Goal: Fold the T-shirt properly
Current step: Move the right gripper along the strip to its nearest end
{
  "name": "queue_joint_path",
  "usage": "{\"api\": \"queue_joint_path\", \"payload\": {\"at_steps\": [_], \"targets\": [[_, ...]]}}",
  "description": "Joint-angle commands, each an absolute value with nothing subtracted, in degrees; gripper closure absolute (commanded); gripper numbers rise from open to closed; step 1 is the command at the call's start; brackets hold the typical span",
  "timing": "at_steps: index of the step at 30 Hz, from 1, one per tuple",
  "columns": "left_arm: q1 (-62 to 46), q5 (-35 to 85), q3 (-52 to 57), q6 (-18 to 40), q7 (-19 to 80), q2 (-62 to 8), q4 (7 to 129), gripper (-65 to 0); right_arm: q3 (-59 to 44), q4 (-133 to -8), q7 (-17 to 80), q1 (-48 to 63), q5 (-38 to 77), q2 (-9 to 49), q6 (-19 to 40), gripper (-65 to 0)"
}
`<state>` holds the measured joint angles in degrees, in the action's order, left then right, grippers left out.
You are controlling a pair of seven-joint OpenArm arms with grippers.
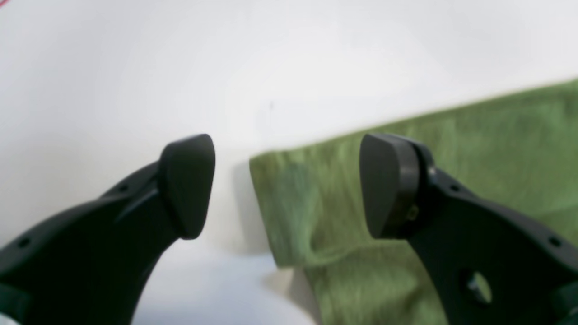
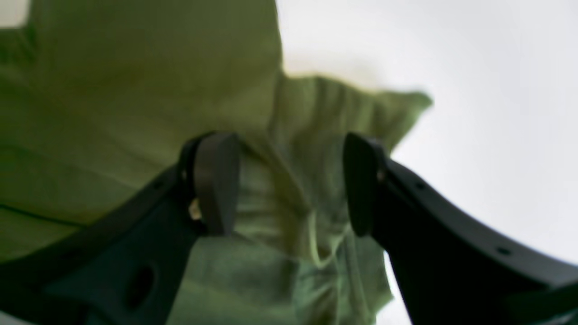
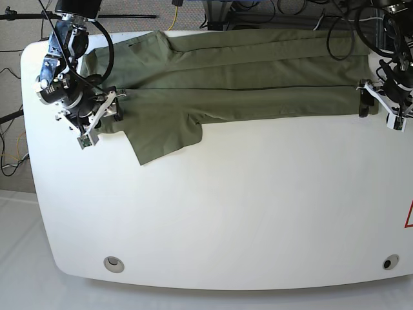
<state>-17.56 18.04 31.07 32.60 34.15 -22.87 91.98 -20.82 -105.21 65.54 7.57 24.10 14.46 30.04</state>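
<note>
My left claw (image 1: 286, 185) stands wide open with nothing between its pads — the two dark pads are well apart, and through the gap I see a corner of the T-shirt (image 1: 406, 189) lying on the white table (image 1: 135, 81). One pad is over bare table, the other over the green cloth; I cannot tell whether either touches.

My right claw (image 2: 291, 183) is open too. Its pads stand apart on either side of a bunched, wrinkled ridge of the T-shirt (image 2: 135, 113), with a sleeve end spreading out beyond them. The cloth lies in the gap, but the pads are not pressed onto it as far as I can see.

From the base view, the T-shirt (image 3: 239, 77) is stretched long across the far part of the table (image 3: 226, 213), folded lengthwise into a band with a seam line running along it. One sleeve (image 3: 164, 135) juts out toward the near side. My right claw (image 3: 103, 106) is at that sleeve end, my left claw (image 3: 374, 100) at the opposite end — both over the cloth's edges.
</note>
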Motion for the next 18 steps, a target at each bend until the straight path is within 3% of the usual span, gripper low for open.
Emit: {"api": "queue_joint_path", "payload": {"at_steps": [1, 18], "targets": [[-17.1, 18.8, 31.9, 32.5, 32.7, -23.5, 92.8, -44.5, -21.2, -105.6, 64.4, 7.0, 24.7, 15.3, 30.0, -34.1], [-17.7, 19.3, 33.6, 32.4, 32.7, -21.9, 96.5, -41.6, -21.2, -98.6, 63.3, 2.6, 25.4, 15.1, 30.7, -34.3]]}}
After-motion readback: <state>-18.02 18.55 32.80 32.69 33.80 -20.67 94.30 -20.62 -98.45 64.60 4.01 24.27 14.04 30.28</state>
